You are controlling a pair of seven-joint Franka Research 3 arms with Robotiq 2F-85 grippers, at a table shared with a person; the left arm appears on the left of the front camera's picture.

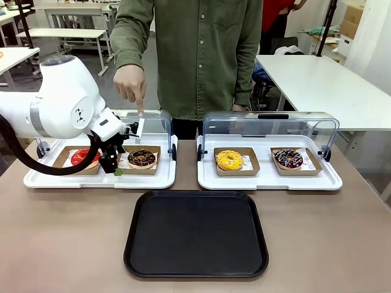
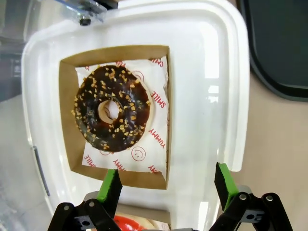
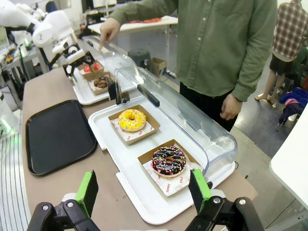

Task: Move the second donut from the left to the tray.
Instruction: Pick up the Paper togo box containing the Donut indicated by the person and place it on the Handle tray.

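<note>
The second donut from the left (image 1: 142,158), chocolate-iced with pale sprinkles, sits in its brown cardboard holder (image 2: 66,120) on the left white tray (image 1: 98,180). My left gripper (image 1: 115,169) hangs open just beside it, between it and the red donut (image 1: 84,157). In the left wrist view the donut (image 2: 113,108) lies just beyond the open gripper (image 2: 167,185), with one green pad (image 2: 109,185) at the holder's near edge. The black tray (image 1: 195,235) lies bare in front. My right gripper (image 3: 143,192) stands open, holding nothing, near the right white tray (image 3: 110,139).
A person's hand (image 1: 131,84) points down at the clear lid (image 1: 153,125) of the left tray with one finger. The right white tray holds a yellow donut (image 1: 229,160) and a multicoloured-sprinkle donut (image 1: 288,159) under a raised lid (image 1: 269,125).
</note>
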